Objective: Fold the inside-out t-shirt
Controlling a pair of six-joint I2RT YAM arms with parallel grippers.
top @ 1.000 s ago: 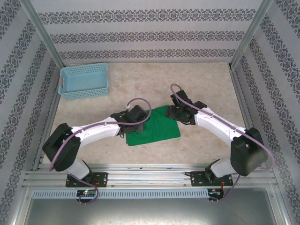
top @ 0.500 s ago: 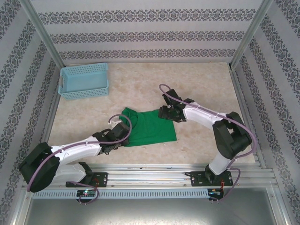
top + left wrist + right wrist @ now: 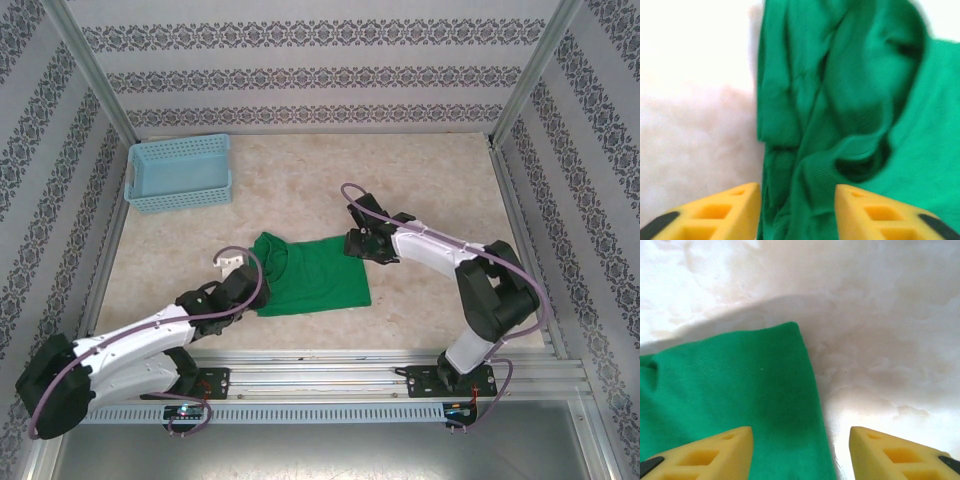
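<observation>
Both pincers stand open. The left gripper (image 3: 243,285) has its yellow fingers (image 3: 735,207) parted over the shirt's rumpled left edge, with a fold of cloth running between them but not pinched. The right gripper (image 3: 352,243) has its jaws spread wide above the shirt's far-right corner, and its fingers (image 3: 715,452) are clear of the cloth.

The pale mottled table (image 3: 430,180) carries two loose things and two arms. One is the inside-out t-shirt (image 3: 318,275), plain bright green, lying partly folded near the middle of the table towards the near edge. Its left side is bunched in ridges and its right side is flat. The other is a single light blue mesh basket (image 3: 180,175), which sits at the far left, well apart from the shirt.

Against half a second ago, the left arm has drawn back towards the near-left corner, the shirt's right edge sits slightly further left, and the right arm has barely shifted.
</observation>
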